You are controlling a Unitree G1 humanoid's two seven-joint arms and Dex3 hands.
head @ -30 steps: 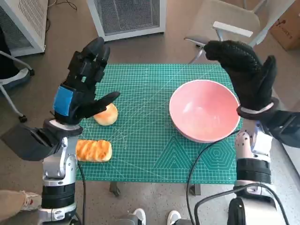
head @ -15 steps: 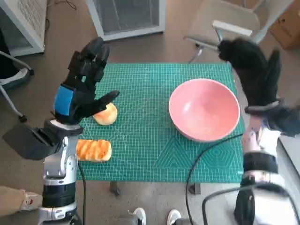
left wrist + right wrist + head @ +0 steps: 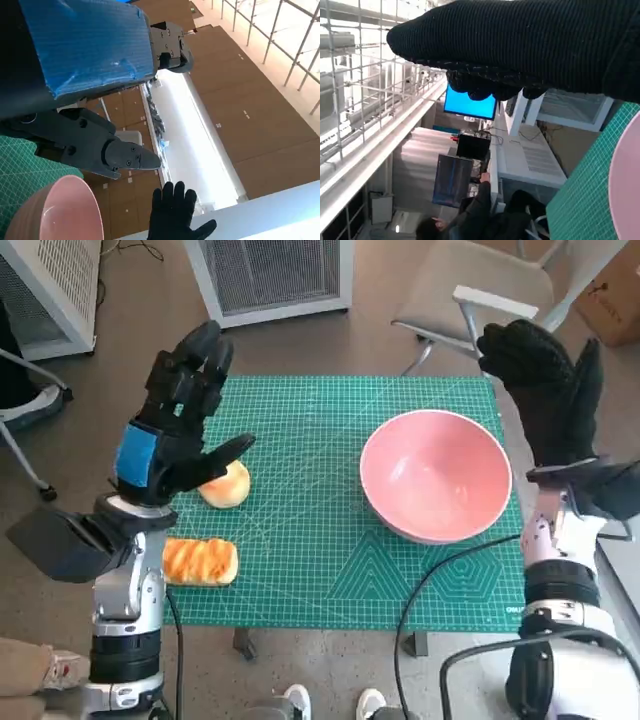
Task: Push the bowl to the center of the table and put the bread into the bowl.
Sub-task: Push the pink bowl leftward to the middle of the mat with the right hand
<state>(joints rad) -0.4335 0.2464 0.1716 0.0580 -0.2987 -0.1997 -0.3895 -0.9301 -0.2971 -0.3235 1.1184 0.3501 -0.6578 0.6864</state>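
Observation:
A large pink bowl [image 3: 436,475] stands on the right part of the green mat [image 3: 320,540], and its rim [image 3: 65,207] also shows in the left wrist view. A round bun [image 3: 227,485] lies at the mat's left. A striped loaf [image 3: 200,561] lies nearer the front left corner. My left hand [image 3: 172,420] is raised above the bun, fingers spread, holding nothing. My right hand [image 3: 548,392] is raised beyond the bowl's right rim, open and apart from it. The glove [image 3: 176,212] shows far off in the left wrist view.
A chair [image 3: 480,290] stands behind the table at the right. A white unit [image 3: 270,275] stands behind the middle. A person's foot [image 3: 45,670] shows at the lower left. A seated person [image 3: 480,215] shows in the right wrist view.
My right hand has moved to the right, from over the bowl's far right rim to beyond the mat's edge. The left hand, bowl and breads have not moved.

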